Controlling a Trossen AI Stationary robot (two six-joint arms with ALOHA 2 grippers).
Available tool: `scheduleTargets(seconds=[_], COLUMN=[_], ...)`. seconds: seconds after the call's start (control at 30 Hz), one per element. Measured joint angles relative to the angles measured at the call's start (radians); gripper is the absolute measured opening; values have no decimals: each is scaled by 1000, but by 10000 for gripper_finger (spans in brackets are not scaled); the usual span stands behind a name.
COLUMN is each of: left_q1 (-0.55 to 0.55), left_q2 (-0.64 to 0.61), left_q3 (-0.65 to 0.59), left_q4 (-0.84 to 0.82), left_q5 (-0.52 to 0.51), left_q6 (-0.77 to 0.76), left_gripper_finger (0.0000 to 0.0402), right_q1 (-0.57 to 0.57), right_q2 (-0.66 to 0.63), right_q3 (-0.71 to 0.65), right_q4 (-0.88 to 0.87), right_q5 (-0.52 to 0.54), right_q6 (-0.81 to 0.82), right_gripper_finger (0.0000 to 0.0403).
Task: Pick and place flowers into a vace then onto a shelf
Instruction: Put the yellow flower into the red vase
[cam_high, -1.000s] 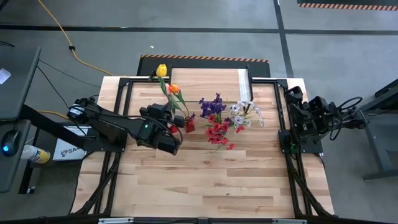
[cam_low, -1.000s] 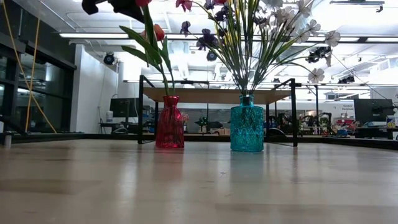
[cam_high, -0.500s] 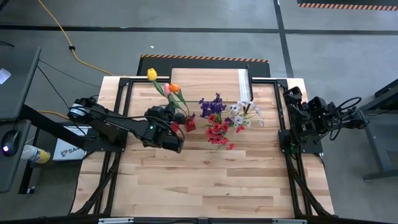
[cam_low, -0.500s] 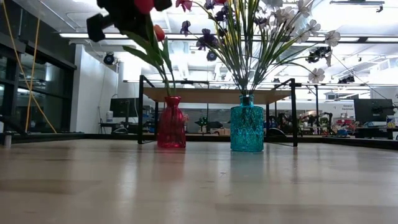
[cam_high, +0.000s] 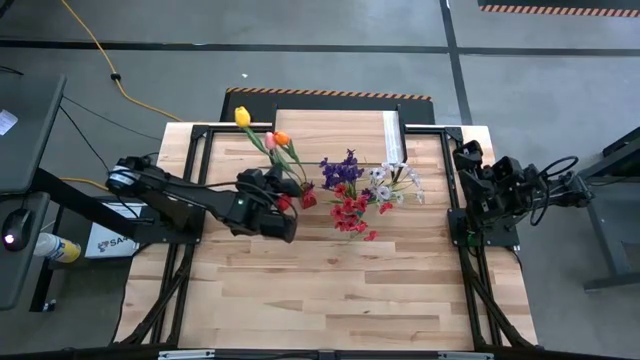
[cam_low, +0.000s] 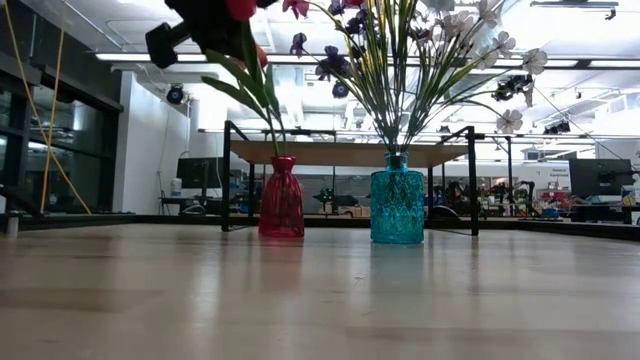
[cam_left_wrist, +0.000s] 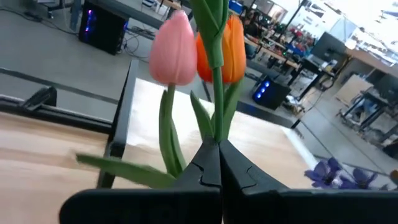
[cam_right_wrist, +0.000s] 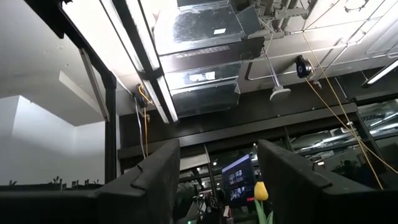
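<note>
Above the red vase (cam_low: 281, 196), our left hand (cam_left_wrist: 211, 163) clamps tulip stems (cam_left_wrist: 215, 93), lowered a little; our right hand (cam_right_wrist: 217, 180) idles half-open.

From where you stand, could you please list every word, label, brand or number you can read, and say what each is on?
"SA": cut-off letters on the white box on the floor beside the table's left edge, partly hidden under the left arm.
Sticker on the ceiling duct, right wrist view: too small to read.
Screens in the room behind the table: too blurred to read.
</note>
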Motion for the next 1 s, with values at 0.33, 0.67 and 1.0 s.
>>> scheduleTargets(seconds=[0.33, 0.67, 1.0], left_q1=[0, 0, 0], left_q2=[-169, -365, -322], left_q3=[2, 0, 1], left_q4=[38, -17, 3], left_q5=[-13, 143, 191], left_q6=[169, 483, 727], left_gripper_finger=[20, 20, 20], right_q1=[0, 0, 0], right_q2=[0, 1, 2], right_q3=[0, 0, 0], right_q4=[-1, -16, -34], right_q5=[11, 19, 49], right_q6=[0, -5, -8], right_gripper_finger=[204, 205, 206])
